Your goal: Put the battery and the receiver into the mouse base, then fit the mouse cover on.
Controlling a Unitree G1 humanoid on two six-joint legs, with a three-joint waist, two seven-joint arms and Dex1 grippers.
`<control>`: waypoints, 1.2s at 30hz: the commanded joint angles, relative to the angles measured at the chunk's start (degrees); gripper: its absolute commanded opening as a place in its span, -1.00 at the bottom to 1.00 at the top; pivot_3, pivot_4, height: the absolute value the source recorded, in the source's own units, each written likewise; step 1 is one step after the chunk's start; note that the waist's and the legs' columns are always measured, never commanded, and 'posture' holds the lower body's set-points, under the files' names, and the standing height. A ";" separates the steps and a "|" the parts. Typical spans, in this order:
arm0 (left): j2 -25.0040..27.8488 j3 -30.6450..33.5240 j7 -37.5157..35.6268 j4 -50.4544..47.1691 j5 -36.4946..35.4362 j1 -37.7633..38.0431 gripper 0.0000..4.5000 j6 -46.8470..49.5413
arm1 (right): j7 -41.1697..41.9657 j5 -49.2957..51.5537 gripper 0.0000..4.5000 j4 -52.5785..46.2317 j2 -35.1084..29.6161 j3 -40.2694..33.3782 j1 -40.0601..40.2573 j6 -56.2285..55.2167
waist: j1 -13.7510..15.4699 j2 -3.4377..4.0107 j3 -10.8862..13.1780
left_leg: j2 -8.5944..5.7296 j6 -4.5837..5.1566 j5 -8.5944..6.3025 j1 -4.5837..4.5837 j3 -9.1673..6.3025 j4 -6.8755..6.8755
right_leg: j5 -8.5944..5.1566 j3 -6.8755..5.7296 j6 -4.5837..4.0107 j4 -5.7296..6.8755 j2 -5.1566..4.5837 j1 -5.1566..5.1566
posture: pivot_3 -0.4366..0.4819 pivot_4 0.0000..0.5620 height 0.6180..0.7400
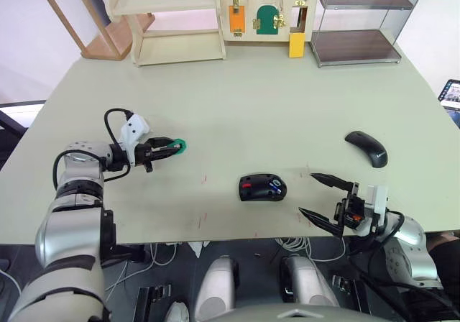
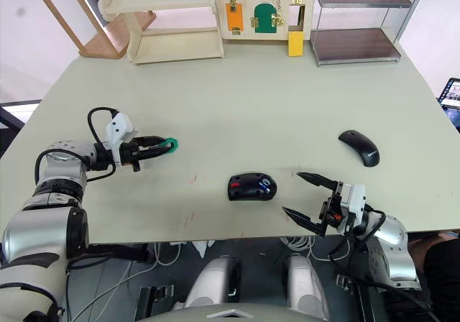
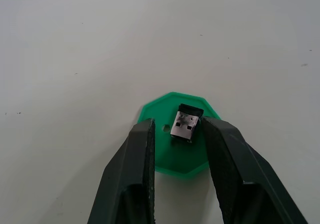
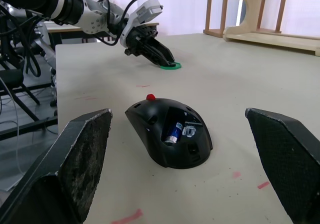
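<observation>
Between the fingers of the left hand [image 3: 176,154], the receiver [image 3: 186,125] lies on a flat green disc [image 3: 177,159] on the surface [image 1: 273,99]; the fingers flank it, not yet pressed against it, so this hand is released. Ahead of the right hand [image 1: 325,202], whose fingers are spread wide and hold nothing, sits the mouse base [image 1: 262,187] with the battery [image 4: 173,133] resting in its compartment. Beyond that hand and well apart from the base lies the mouse cover [image 1: 366,148].
</observation>
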 commanded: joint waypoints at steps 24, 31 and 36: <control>0.97 -0.05 -0.77 0.22 0.07 -0.18 -0.98 -0.27 | 0.04 0.63 1.00 -1.69 -0.09 -0.13 -0.46 -1.86 | -0.01 0.00 0.00 | 0.00 0.00 0.00 0.01 0.00 0.00 | 0.03 0.00 -0.06 0.00 0.00 0.00 | -0.05 -0.47 1.00; 1.07 -0.11 -0.65 0.22 0.16 -0.09 -0.98 -0.26 | 0.16 0.75 1.00 -1.60 0.03 -0.09 -0.47 -1.91 | 0.00 0.00 0.00 | 0.00 0.00 0.00 0.01 0.00 0.00 | 0.04 0.00 -0.07 0.01 0.00 0.00 | -0.05 -0.47 1.00; 1.17 -0.27 0.07 0.23 0.45 -0.01 -0.98 -0.28 | 0.30 0.83 1.00 -1.39 0.09 -0.15 -0.66 -2.05 | -0.01 0.00 0.00 | 0.00 0.00 0.00 0.01 0.00 0.00 | 0.04 0.00 -0.06 0.01 0.00 0.00 | -0.05 -0.47 1.00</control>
